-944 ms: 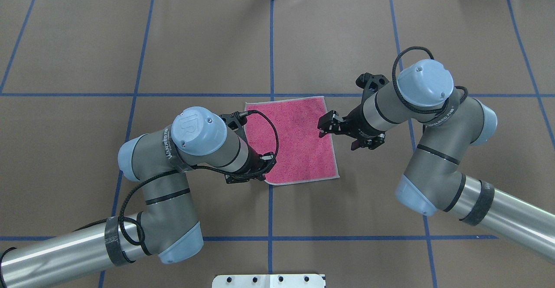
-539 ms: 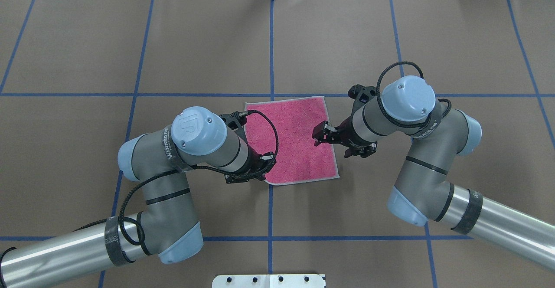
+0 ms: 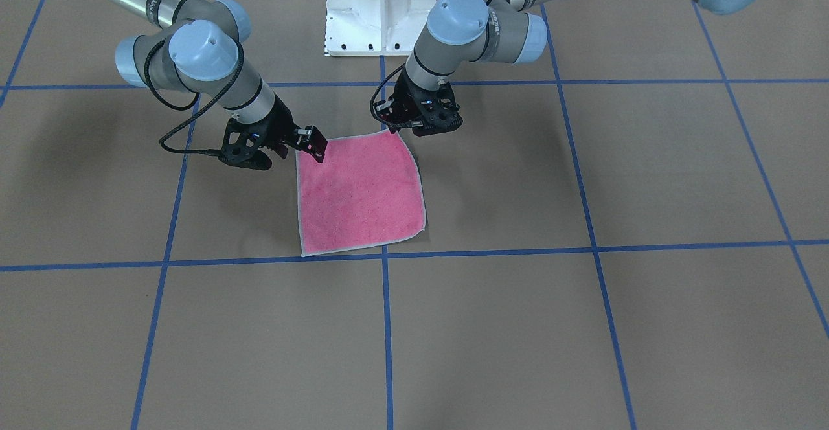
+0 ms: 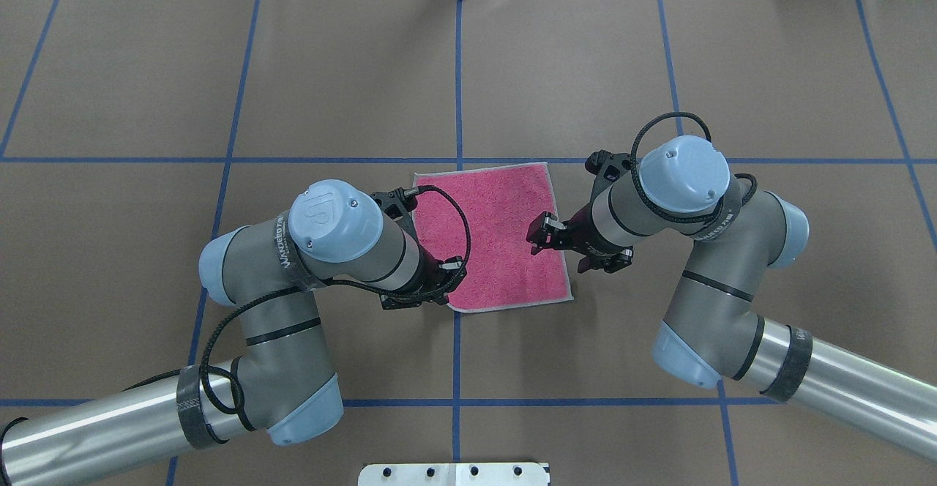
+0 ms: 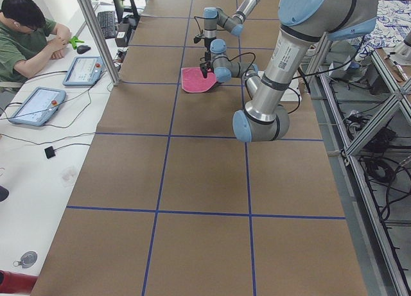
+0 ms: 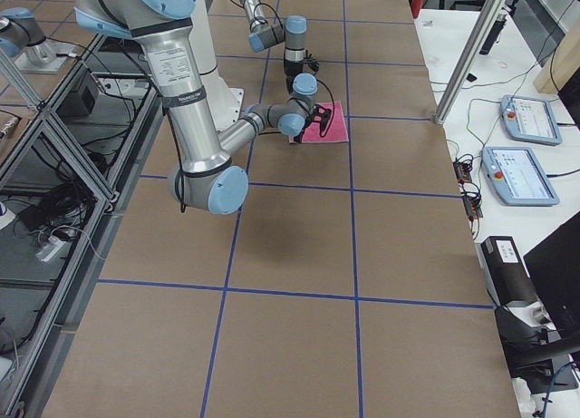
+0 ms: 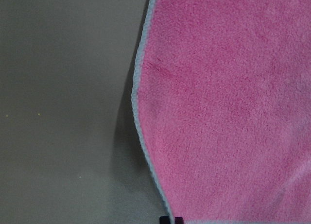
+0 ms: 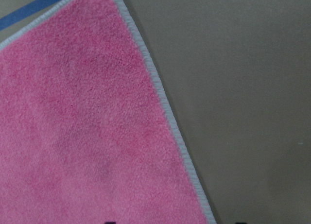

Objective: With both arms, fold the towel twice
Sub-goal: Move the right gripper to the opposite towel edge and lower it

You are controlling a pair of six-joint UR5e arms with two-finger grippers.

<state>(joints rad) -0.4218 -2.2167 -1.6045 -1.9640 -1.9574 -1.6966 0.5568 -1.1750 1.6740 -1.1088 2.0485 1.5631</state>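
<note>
Tabletop [image 4: 659, 69]: brown sheet marked off by blue tape lines [image 4: 458, 69]. Nothing on it lies near the work area.
Pedestal [image 3: 379, 22]: white, at the robot's edge, well apart from the cloth. No obstruction.
Towel [image 4: 498, 230]: lies flat and unfolded near the centre, pink face up. Its far edge is just beside a cross line of tape.
Handling, judged: light, soft and limp terry. It will sag and trail from wherever it is lifted, and it is neither fragile nor slippery. A single pinch would drag it askew.
Hold points, judged: the two corners nearest the robot, one per arm, pinched at the border and carried together to the far edge.
Left gripper [image 3: 409, 127]: at the near corner on the robot's left. Its own wrist hides it from overhead, and I cannot tell whether it has closed on the cloth.
Right gripper [image 4: 539, 233]: low over the opposite side edge, short of the near corner. Its jaws are spread and hold nothing.
Border [image 8: 165, 112]: light grey stitching, the firmest place to pinch.
Risk, judged: uneven lifting would skew the fold.
</note>
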